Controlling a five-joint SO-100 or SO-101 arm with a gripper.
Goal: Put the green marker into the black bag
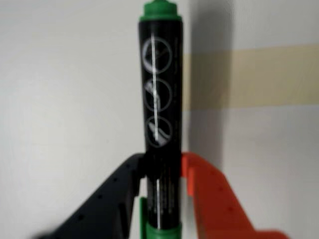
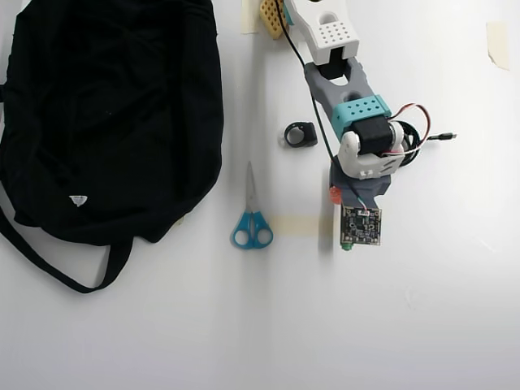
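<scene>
Where tool (image 1: 162, 172) clamps, green marker (image 1: 160, 84) juts beyond tips.

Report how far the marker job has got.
Done: the green marker is gripped, with the black and orange fingers closed on its barrel in the wrist view.
In hand: the gripper holds it over the white table, to the right of the scissors in the overhead view.
Left: carry it across to the black bag, which lies at the left, and release it inside.

Bright, even light; wrist view soft-focused, thick black green-capped marker (image 1: 160, 94) casting shadow toward 3 o'clock; overhead view sharp.
</scene>
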